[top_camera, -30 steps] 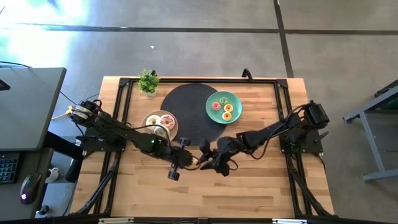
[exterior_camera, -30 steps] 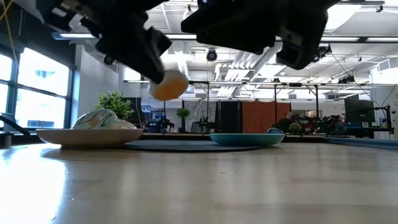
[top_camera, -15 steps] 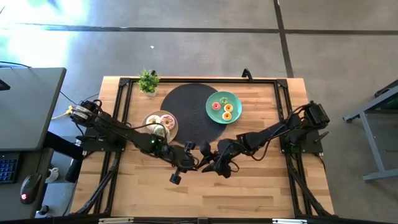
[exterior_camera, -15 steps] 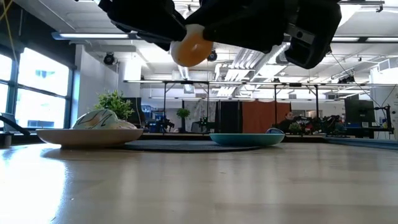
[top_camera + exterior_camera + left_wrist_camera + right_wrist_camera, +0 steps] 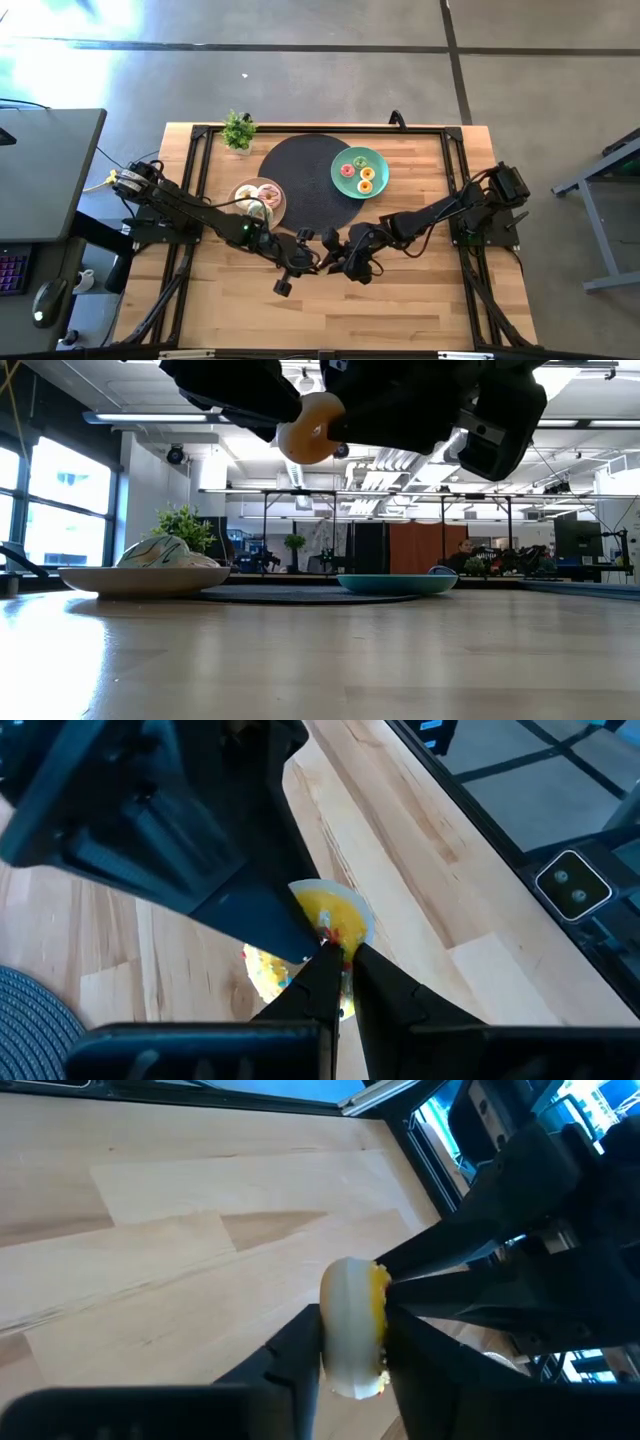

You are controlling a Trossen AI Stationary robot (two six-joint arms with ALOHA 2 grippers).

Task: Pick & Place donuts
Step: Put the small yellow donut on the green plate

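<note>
One donut (image 5: pixel 308 440), cream with yellow frosting, hangs in the air above the near middle of the table, between both grippers. My left gripper (image 5: pixel 312 260) comes at it from the table's left and is shut on it. My right gripper (image 5: pixel 332 262) comes from the right, its fingers on either side of the same donut (image 5: pixel 350 1330). More donuts lie on the beige plate (image 5: pixel 243 190) and several small ones on the teal plate (image 5: pixel 378 160). My left gripper pinches the donut's frosted rim (image 5: pixel 335 925) between its two fingertips (image 5: pixel 322 965), coming slanted downward from the table's left. The donut is lifted clear of the table. My right gripper has one finger (image 5: pixel 300 1342) against the cream underside (image 5: pixel 335 1320) and the other (image 5: pixel 410 1342) against the yellow face. It comes from the table's right, with the ring on edge between the fingers.
A dark round mat (image 5: pixel 305 185) lies at the far middle, between the beige plate on the left and the teal plate on the right. A small potted plant (image 5: pixel 238 130) stands at the far left corner. Bare wood runs along the near edge.
My left gripper has carried the donut up and a little toward the table's right, to the right gripper. The right gripper has barely moved, and its fingers now stand around the donut.
</note>
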